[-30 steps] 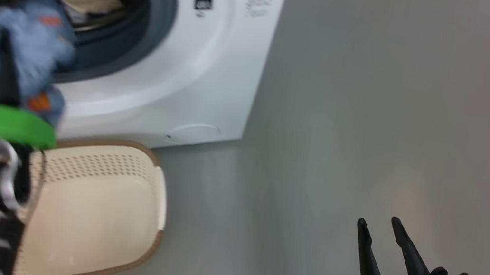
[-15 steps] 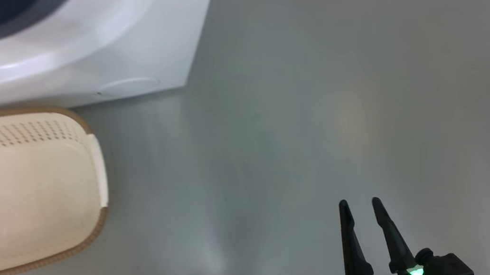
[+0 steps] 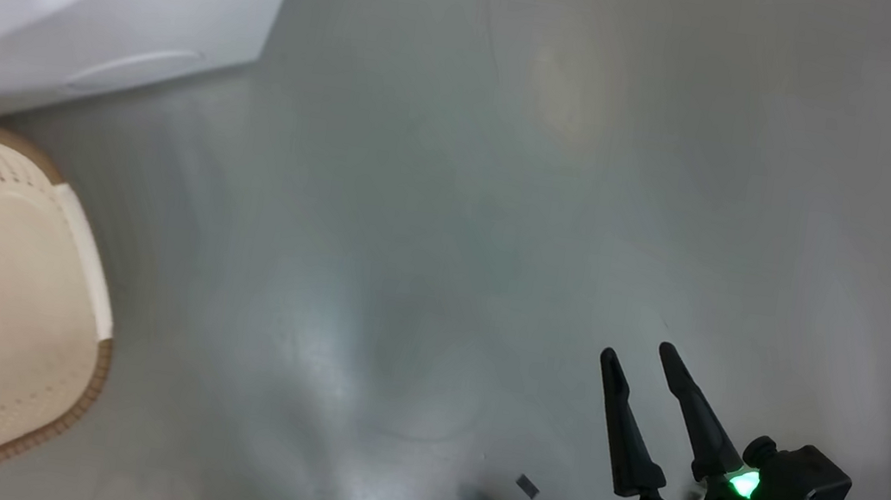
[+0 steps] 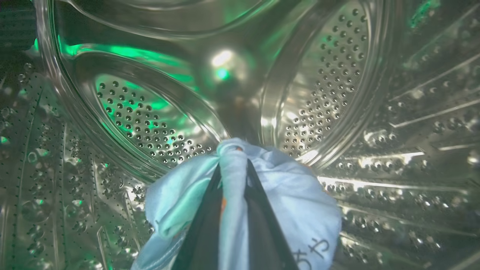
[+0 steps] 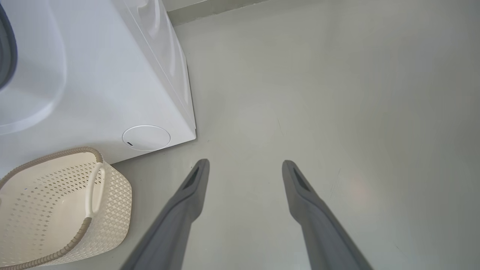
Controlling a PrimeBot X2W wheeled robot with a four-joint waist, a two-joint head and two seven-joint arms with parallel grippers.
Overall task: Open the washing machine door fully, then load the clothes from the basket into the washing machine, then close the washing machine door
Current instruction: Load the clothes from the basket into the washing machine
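- I have the left gripper (image 4: 232, 165) clamped on a blue garment (image 4: 300, 202) in the drum (image 4: 150, 112); the cloth may cling on release.
- The right gripper (image 3: 639, 350) has its fingers apart, holding nothing.

Bare floor (image 3: 461, 200) lay open ahead of the right claw (image 3: 638, 350); washer (image 5: 93, 82) and basket (image 5: 112, 210) stood in the way on its left. Inside the drum (image 4: 131, 112), room lay free beyond the cloth (image 4: 292, 195) pinched in the left claw (image 4: 233, 165).
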